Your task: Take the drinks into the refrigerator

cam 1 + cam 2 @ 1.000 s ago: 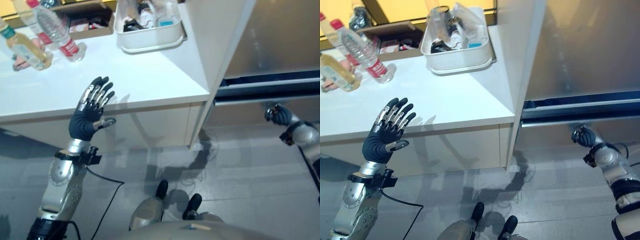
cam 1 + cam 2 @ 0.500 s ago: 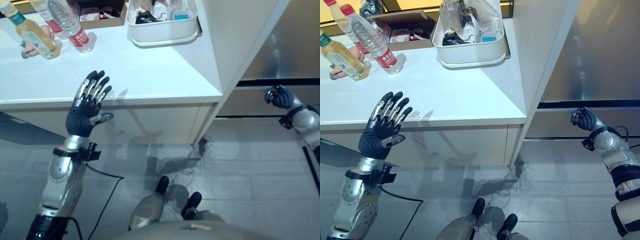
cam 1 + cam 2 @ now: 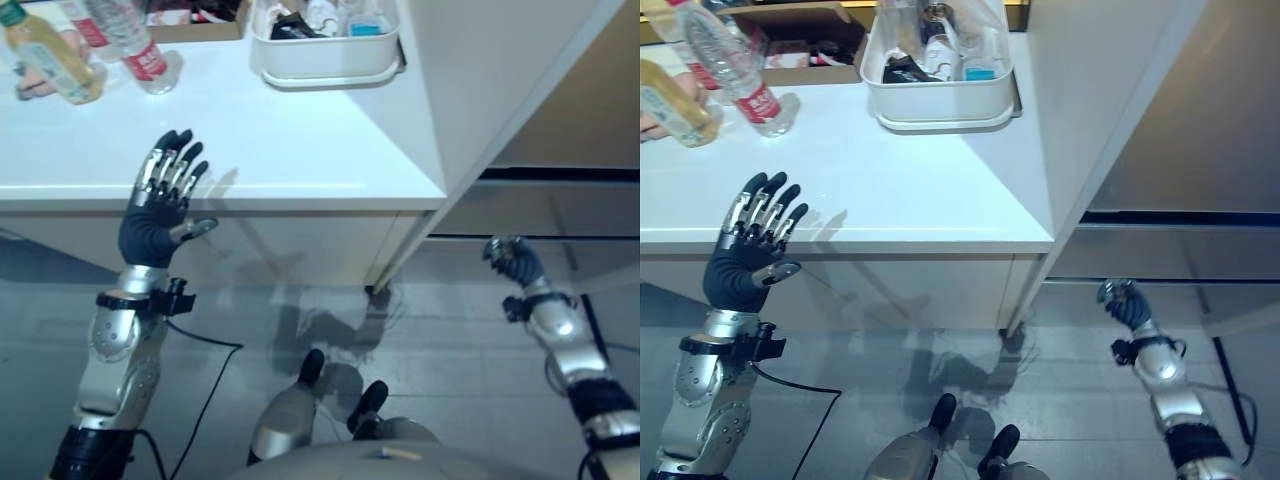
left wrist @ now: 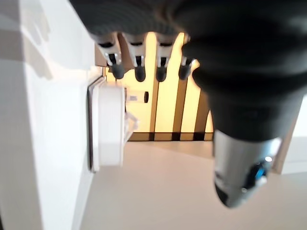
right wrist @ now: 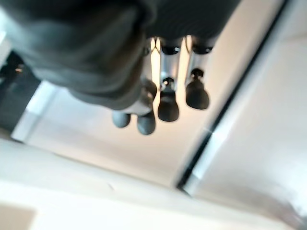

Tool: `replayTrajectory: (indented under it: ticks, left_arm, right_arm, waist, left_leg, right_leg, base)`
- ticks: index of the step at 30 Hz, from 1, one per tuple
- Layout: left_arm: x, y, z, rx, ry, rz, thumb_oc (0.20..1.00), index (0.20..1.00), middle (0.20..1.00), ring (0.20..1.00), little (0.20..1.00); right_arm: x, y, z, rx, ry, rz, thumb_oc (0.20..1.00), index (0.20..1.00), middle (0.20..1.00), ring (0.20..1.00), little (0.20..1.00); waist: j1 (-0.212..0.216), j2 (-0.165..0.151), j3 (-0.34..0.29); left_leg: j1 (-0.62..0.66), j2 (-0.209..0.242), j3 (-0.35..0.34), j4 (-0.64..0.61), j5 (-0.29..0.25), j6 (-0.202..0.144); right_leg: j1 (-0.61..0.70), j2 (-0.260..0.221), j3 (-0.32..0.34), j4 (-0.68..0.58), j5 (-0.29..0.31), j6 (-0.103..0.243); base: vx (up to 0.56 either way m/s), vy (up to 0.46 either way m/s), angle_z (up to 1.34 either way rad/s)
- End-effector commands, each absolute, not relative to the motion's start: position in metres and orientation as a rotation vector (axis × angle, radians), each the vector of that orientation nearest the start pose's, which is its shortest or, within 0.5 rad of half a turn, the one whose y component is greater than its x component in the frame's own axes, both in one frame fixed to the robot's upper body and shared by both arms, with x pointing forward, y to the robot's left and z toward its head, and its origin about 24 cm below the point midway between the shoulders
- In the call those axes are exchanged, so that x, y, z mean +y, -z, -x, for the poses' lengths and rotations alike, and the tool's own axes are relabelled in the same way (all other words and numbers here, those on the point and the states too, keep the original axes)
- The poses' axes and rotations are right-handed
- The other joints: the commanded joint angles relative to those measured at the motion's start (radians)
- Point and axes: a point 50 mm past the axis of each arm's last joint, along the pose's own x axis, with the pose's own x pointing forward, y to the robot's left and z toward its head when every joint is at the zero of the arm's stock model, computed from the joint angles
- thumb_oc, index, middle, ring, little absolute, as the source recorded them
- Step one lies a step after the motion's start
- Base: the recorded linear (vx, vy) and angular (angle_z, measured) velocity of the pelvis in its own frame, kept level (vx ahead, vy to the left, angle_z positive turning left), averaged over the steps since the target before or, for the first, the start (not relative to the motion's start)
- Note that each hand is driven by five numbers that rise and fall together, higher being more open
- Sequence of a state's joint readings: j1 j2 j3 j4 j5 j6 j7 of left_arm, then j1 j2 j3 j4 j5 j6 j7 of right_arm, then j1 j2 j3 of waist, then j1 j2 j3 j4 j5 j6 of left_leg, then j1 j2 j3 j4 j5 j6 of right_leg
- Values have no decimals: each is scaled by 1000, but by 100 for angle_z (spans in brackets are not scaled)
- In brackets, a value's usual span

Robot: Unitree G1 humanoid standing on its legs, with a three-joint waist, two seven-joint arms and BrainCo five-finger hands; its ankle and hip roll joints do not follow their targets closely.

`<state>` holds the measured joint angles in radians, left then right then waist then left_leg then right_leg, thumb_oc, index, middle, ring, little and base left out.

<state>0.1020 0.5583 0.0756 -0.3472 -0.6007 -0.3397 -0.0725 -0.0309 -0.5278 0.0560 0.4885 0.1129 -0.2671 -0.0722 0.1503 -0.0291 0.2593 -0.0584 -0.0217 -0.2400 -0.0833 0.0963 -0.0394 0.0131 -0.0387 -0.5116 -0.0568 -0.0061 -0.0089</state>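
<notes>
Left robot hand [image 3: 155, 215] raised at the front edge of the worktop [image 3: 290, 150], fingers straight and spread, palm empty, dark ribbed cover on its back. Worktop is smooth, flat, glossy white with a square edge.

Drinks sit on the worktop well beyond the left robot hand, toward the far corner: a clear ribbed plastic water bottle [image 3: 130, 45] with a red label, and left of it a bottle of pale yellow drink [image 3: 45, 60] with a green cap, tilted. A second red-labelled bottle [image 3: 685, 50] stands just behind the water bottle. A small pinkish object lies behind the yellow bottle.

Far right of the left robot hand, a white rounded plastic tub [image 3: 325, 60] with thick walls holds mixed clear and dark items, too cluttered to tell apart. Behind the bottles, an open cardboard box [image 3: 790, 35].

Right robot hand [image 3: 1125, 305] hangs low, off the worktop, in front of the refrigerator [image 3: 1200, 130], a smooth brushed-metal front with a dark horizontal gap between panels. Its fingers are curled in, holding nothing, apart from the fridge front. Grey tiled floor [image 3: 450, 370] below it.
</notes>
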Motion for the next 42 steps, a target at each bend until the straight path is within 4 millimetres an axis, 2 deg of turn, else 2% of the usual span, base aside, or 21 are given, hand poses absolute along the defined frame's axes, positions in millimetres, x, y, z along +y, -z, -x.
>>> replayTrajectory:
  ticks: [1,2,3,5,6,8,9,17,18,19,20,24,38,42]
  left_arm:
    - [238,-162,-209,-625,90,-45,1000,1000,1000,1000,1000]
    - [239,-162,-209,-624,89,-47,1000,1000,1000,1000,1000]
    - [240,-158,-209,-612,69,-56,1000,1000,1000,1000,1000]
    - [242,-158,-208,-611,59,-64,1000,1000,1000,1000,1000]
    - [244,-156,-208,-603,45,-74,1000,1000,1000,1000,1000]
    - [245,-155,-208,-602,34,-79,1000,1000,1000,1000,1000]
    - [245,-153,-208,-599,20,-86,1000,1000,1000,1000,1000]
    - [246,-145,-210,-565,-7,-99,1000,1000,1000,1000,1000]
    - [247,-143,-210,-557,-11,-101,1000,1000,1000,1000,1000]
    - [247,-143,-210,-557,-11,-101,1000,1000,1000,1000,1000]
    - [247,-141,-209,-550,-16,-102,1000,1000,1000,1000,1000]
    - [251,-128,-209,-489,-39,-109,1000,1000,1000,1000,1000]
    - [252,-111,-205,-412,-26,-123,1000,1000,1000,1000,1000]
    - [247,-91,-203,-312,30,-103,1000,1000,1000,1000,1000]
  right_arm:
    - [-265,-1,-235,126,31,404,200,200,200,200,200]
    - [-264,-1,-235,127,30,404,200,200,200,200,200]
    - [-257,12,-225,169,10,384,200,200,200,200,200]
    - [-254,17,-220,189,-8,377,200,200,200,200,200]
    - [-247,28,-211,232,-42,364,200,200,200,200,200]
    - [-244,32,-207,249,-57,358,200,200,200,200,200]
    - [-239,41,-199,285,-72,341,200,200,200,200,200]
    - [-228,62,-179,378,-100,309,200,200,200,200,200]
    - [-227,64,-177,385,-98,304,294,294,294,294,294]
    - [-227,64,-177,385,-98,304,561,561,561,561,561]
    - [-227,64,-176,386,-96,301,1000,1000,1000,1000,1000]
    - [-227,71,-171,420,-79,288,1000,1000,1000,1000,1000]
    - [-231,75,-171,441,-42,289,1000,1000,1000,1000,1000]
    - [-234,71,-174,423,-26,288,1000,1000,1000,1000,1000]
  waist:
    - [-38,-46,-89]
    - [-36,-48,-90]
    - [-56,-54,-97]
    - [-61,-58,-102]
    - [-82,-62,-110]
    - [-87,-63,-115]
    - [-102,-66,-123]
    - [-136,-77,-152]
    - [-138,-78,-156]
    - [-138,-78,-156]
    - [-142,-79,-158]
    - [-150,-78,-164]
    - [-144,-64,-170]
    - [-141,-61,-167]
  left_leg:
    - [46,38,92,-4,-80,-17]
    - [47,38,95,-4,-81,-17]
    - [55,36,114,-4,-87,-16]
    - [61,37,128,-4,-91,-15]
    - [71,37,151,-4,-99,-13]
    - [78,37,164,-4,-104,-11]
    - [89,37,184,-4,-110,-9]
    - [122,33,235,-4,-129,1]
    - [125,31,239,-4,-131,1]
    - [125,31,240,-4,-131,2]
    - [127,31,243,-4,-132,2]
    - [137,23,261,-4,-137,11]
    - [146,15,275,-4,-144,19]
    - [151,15,271,-4,-144,24]
  right_leg:
    - [16,-68,77,36,29,105]
    - [16,-68,79,36,30,105]
    - [15,-67,99,30,37,108]
    - [13,-65,116,29,40,111]
    - [9,-65,139,27,46,115]
    - [7,-64,157,28,49,118]
    - [7,-63,179,29,53,120]
    - [12,-64,236,28,67,134]
    - [13,-65,240,28,69,135]
    - [13,-65,241,28,70,135]
    - [14,-66,243,28,71,136]
    - [13,-70,270,26,81,143]
    - [19,-78,288,25,86,151]
    - [20,-78,287,35,83,152]
  base:
    - [30,66,-43]
    - [36,71,-52]
    - [23,52,-43]
    - [27,75,-42]
    - [23,79,-37]
    - [33,84,-41]
    - [38,81,-49]
    - [21,62,-30]
    - [8,28,-17]
    - [7,25,-9]
    - [-3,44,-6]
    - [3,48,-14]
    - [0,14,-6]
    - [0,0,0]
